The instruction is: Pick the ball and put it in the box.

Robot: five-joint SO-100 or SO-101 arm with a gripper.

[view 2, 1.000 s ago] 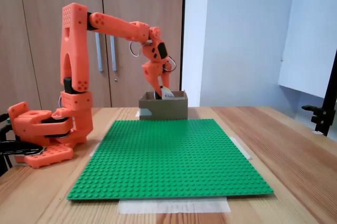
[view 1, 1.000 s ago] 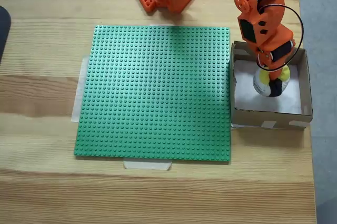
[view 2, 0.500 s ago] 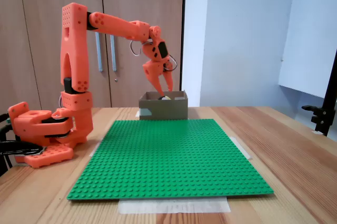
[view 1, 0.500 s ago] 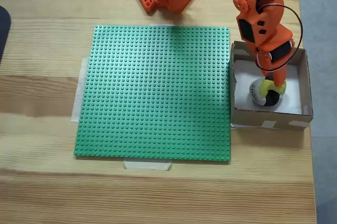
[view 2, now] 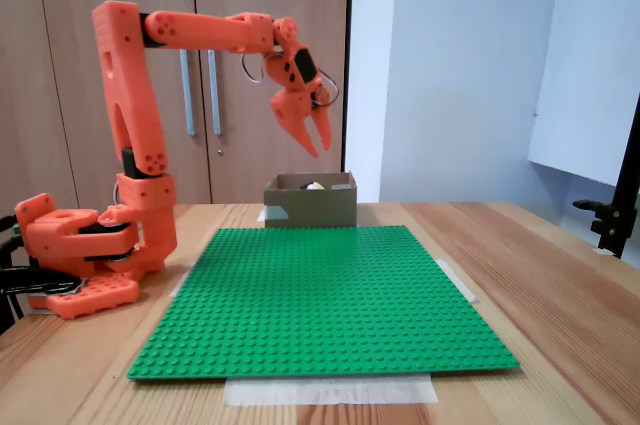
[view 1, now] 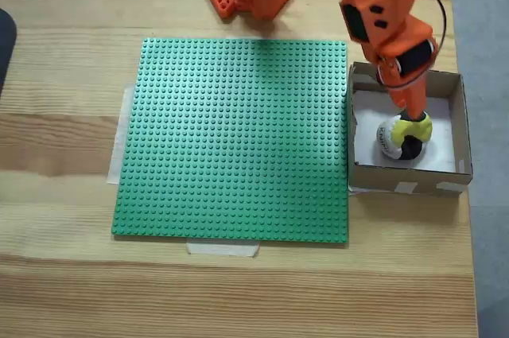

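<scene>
The ball (view 1: 404, 137) lies on the white floor of the box (view 1: 460, 127), toward its front wall in a fixed view; in the other fixed view its top just peeks over the box (view 2: 311, 204) rim. The orange pincer (view 2: 318, 140) hangs above the box with its fingers spread apart, holding nothing. The box sits on the wooden tabletop (view 1: 64, 75) just beside the green studded baseplate (view 1: 238, 139)
</scene>
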